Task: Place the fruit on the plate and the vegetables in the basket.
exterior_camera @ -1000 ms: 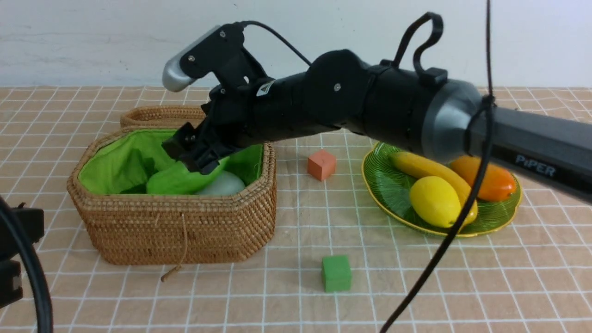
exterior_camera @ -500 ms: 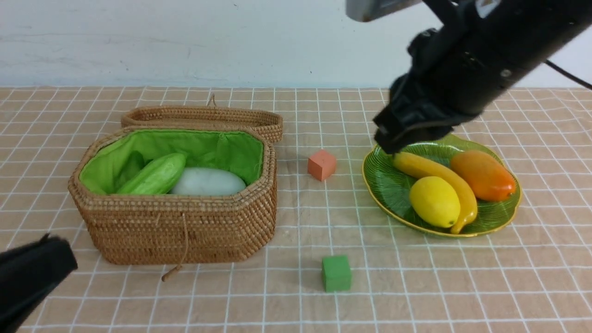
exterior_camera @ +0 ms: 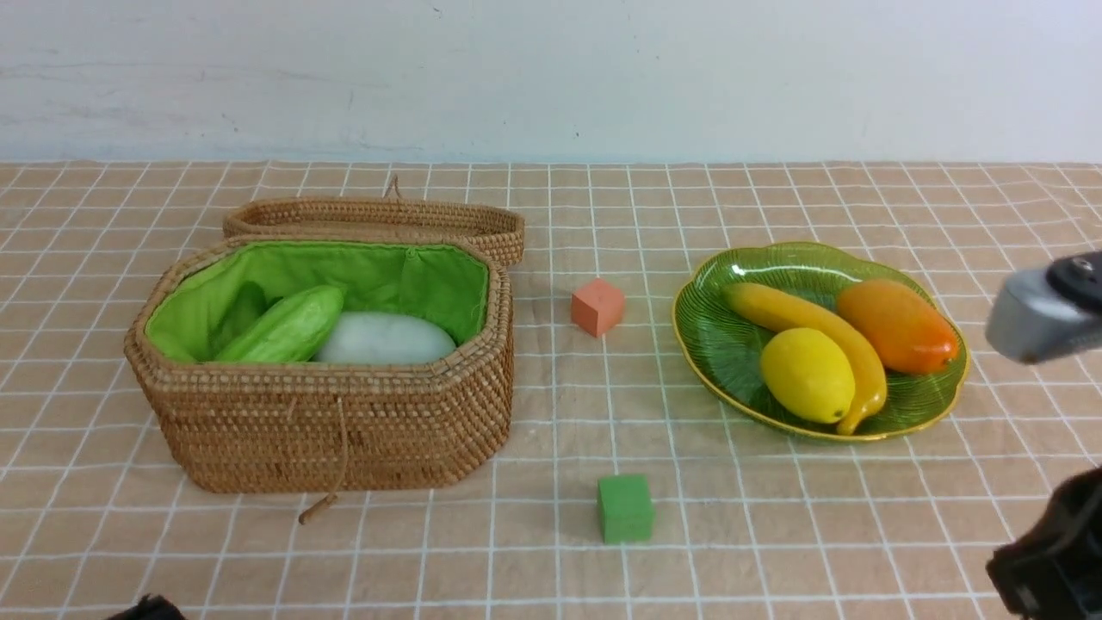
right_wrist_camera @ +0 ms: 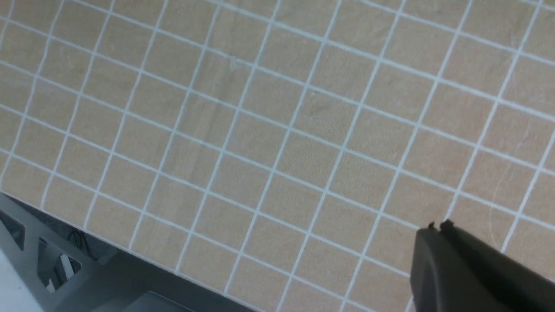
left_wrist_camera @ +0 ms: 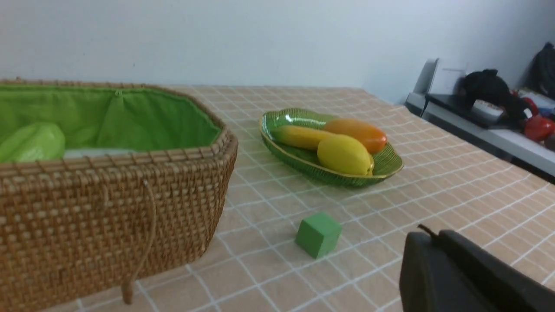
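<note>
The wicker basket (exterior_camera: pixel 327 430) stands at the left with its lid open. Inside it lie a light green ridged vegetable (exterior_camera: pixel 284 325) and a white radish (exterior_camera: pixel 387 337). On the green plate (exterior_camera: pixel 732 357) at the right rest a banana (exterior_camera: pixel 809 323), a lemon (exterior_camera: pixel 807 375) and an orange mango-like fruit (exterior_camera: pixel 900 325). My right gripper (right_wrist_camera: pixel 438 226) is shut and empty above bare tablecloth near the table's front edge; its arm (exterior_camera: pixel 1046 314) shows at the far right. My left gripper (left_wrist_camera: pixel 433 235) is shut and empty, low at the near left, facing the basket (left_wrist_camera: pixel 108 208) and the plate (left_wrist_camera: pixel 381 167).
A salmon-pink cube (exterior_camera: pixel 597 306) sits between basket and plate. A green cube (exterior_camera: pixel 626 508) lies nearer the front, also the green cube (left_wrist_camera: pixel 318 234) in the left wrist view. The table's front edge (right_wrist_camera: pixel 130 255) runs under the right gripper.
My right arm has pulled out of the basket, swung right past the plate and come toward the front right edge, its gripper shutting on nothing. The left arm sank out of the front view.
</note>
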Motion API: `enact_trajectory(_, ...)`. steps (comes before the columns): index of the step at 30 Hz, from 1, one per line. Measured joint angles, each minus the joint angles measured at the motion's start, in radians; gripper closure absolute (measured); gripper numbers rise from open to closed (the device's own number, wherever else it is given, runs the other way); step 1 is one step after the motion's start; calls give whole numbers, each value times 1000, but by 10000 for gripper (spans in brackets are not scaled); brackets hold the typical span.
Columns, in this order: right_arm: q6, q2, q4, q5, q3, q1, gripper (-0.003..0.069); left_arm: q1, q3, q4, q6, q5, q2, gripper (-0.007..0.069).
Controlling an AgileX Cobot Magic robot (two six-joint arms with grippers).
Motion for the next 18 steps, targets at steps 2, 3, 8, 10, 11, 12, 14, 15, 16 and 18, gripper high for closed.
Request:
enact_trajectory(2,3,-25,0,14,16,0,666,0,12,0,0,20,0,617)
enact_trajectory(3,5,-38,0,23,19,0,666,0,16,0,0,29,0,617)
enact_trajectory(8,5,-65,0,39,20,0,662,0,20,0,0,105,0,617)
enact_trajectory(10,5,-80,-1,39,24,-1,660,0,20,0,0,127,0,615)
enact_trajectory(11,5,-93,-8,37,26,-5,659,0,20,0,0,138,0,615)
enact_trajectory(12,5,-100,-10,37,27,-8,659,0,20,0,0,142,0,614)
enact_trajectory(14,3,-169,-74,-16,43,-52,659,0,20,0,0,162,0,613)
enact_trajectory(15,2,-215,-104,-68,69,-89,662,0,20,0,0,168,0,612)
enact_trajectory(16,1,-283,-135,-137,124,-147,666,0,20,0,0,175,0,610)
enact_trajectory(18,0,-390,-165,-287,234,-233,671,0,20,0,0,181,0,608)
